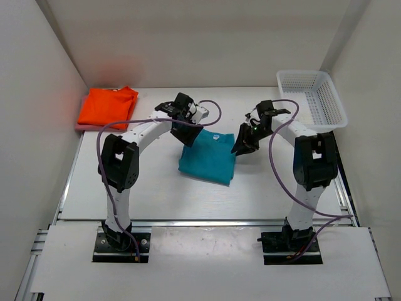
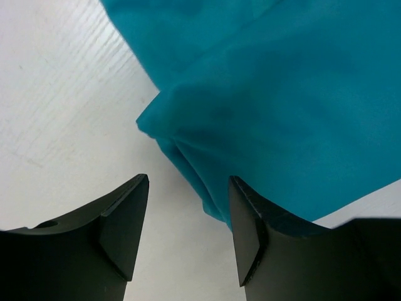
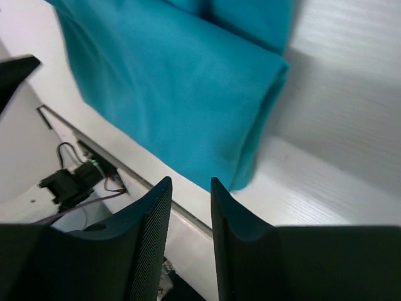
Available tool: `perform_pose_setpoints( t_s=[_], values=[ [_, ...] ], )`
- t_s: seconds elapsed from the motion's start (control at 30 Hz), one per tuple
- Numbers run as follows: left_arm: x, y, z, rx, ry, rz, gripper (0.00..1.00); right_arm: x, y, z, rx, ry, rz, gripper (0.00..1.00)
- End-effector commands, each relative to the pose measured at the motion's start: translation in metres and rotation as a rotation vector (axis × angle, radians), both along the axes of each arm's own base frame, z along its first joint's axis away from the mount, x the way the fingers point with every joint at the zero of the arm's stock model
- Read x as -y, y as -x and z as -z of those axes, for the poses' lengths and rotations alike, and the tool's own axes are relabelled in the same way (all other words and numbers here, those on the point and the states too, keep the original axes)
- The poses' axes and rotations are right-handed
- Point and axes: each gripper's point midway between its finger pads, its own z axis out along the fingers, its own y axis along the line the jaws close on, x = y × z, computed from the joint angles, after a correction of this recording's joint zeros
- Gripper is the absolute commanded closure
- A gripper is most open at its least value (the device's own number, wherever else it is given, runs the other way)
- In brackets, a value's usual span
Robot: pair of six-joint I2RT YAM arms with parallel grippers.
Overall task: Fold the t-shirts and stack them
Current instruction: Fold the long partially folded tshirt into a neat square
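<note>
Teal t-shirt (image 1: 208,158) lies folded mid-table between both grippers. Left gripper (image 2: 188,182), jaws spread and empty, hangs at its left corner. Right gripper (image 3: 190,183), jaws slightly parted and empty, sits by its right fold (probably so the fold lies undisturbed). Orange t-shirt (image 1: 108,105) sits far left, seemingly atop a pink t-shirt (image 1: 80,127), likely the stack.

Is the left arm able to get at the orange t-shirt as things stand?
Probably yes. The left hand is open and empty by the teal t-shirt, and only bare table lies between it and the orange t-shirt in the far left corner.
</note>
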Motion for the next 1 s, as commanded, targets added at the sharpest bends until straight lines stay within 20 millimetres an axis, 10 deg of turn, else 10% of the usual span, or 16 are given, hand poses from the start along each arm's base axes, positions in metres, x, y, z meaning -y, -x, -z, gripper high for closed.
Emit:
perform_pose_setpoints(
  t_s=[0.0,0.2,0.6,0.83,0.97],
  values=[
    [-0.007,-0.001,-0.013,-0.009,0.089,-0.069,0.35,0.007,0.005,-0.005,0.066,0.064,0.028,0.63],
    [0.012,0.019,-0.007,-0.020,0.174,-0.049,0.34,-0.010,0.020,0.015,0.042,0.046,0.038,1.00],
    [-0.026,0.015,0.038,-0.026,0.051,-0.254,0.34,0.000,-0.007,0.061,-0.033,0.118,0.014,1.00],
    [-0.029,0.018,0.010,0.027,0.073,-0.244,0.33,-0.002,-0.028,0.032,0.047,0.100,-0.027,1.00],
    [-0.034,0.029,-0.008,0.040,0.103,-0.236,0.01,0.009,-0.037,0.002,0.119,0.141,-0.030,0.95]
  ],
)
